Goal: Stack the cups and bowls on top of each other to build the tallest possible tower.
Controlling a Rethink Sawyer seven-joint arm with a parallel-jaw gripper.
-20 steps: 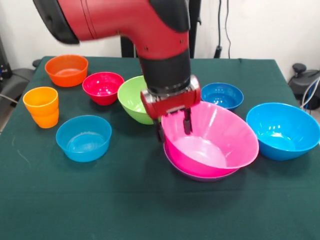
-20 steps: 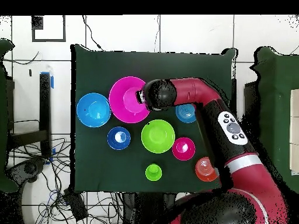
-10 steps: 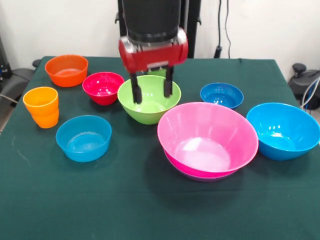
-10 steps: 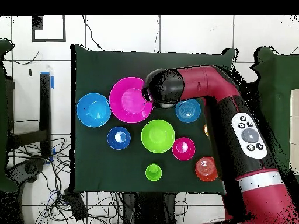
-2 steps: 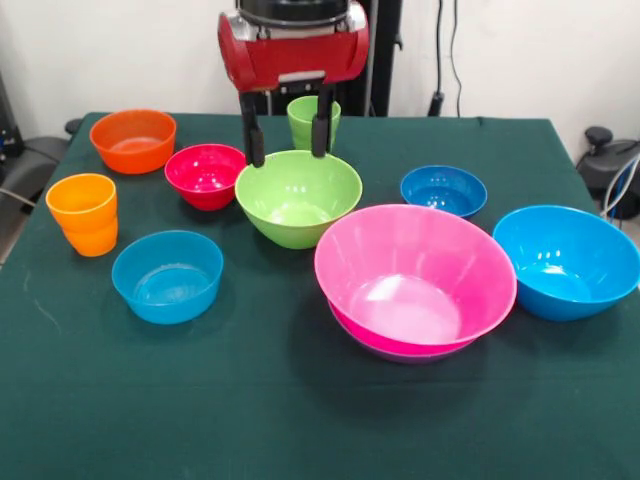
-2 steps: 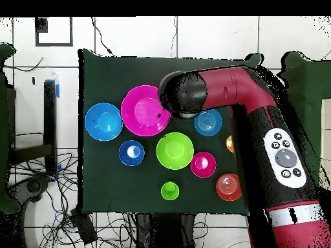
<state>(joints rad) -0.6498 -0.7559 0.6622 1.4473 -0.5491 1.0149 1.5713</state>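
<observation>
The hand [image 5: 285, 135] has let go of the pink bowl [image 5: 415, 275] and risen, fingers apart and empty, beside the pink bowl; the pink one now sits nested on the purple bowl [image 5: 400, 352] on the tabletop [image 5: 300, 420], so the tower's base is laid; lime probably follows.

Empty spread gripper [image 5: 285, 136] high beside pink bowl

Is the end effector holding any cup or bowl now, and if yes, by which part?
Nothing is held. The end effector is open and empty, raised beside the pink bowl.
</observation>
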